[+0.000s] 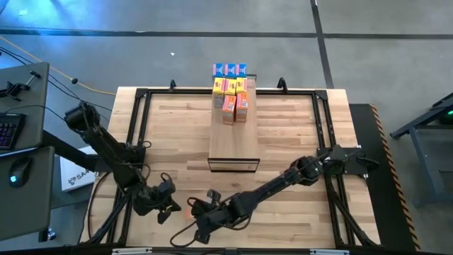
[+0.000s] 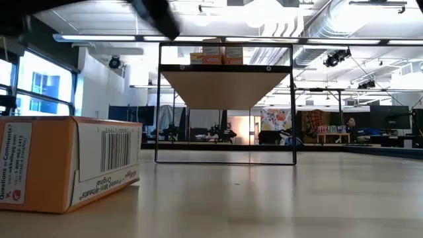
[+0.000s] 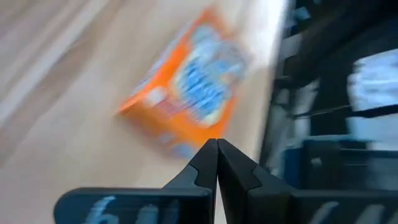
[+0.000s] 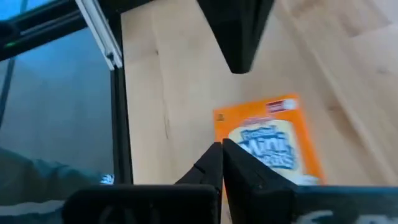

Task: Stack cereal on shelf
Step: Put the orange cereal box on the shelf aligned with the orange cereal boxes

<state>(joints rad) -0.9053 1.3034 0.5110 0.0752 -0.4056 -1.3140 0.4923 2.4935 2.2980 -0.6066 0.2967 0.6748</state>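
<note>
Cereal (image 1: 231,88): most boxes stacked at shelf's (image 1: 233,145) far end. One orange box (image 1: 189,205) left, near shelf's front, between left gripper (image 1: 170,203) and right gripper (image 1: 200,210); both pinched together, empty.

At the left edge of your overhead frame, a computer mouse (image 1: 19,170) and a keyboard (image 1: 10,129) sit on a grey desk (image 1: 32,92). The slatted wooden tabletop (image 1: 297,134) fills the centre, and a yellow cable (image 1: 60,73) crosses the concrete floor (image 1: 389,57) at upper left.

Orange cereal box (image 2: 66,162) cut off at left (left wrist view blurred).
</note>
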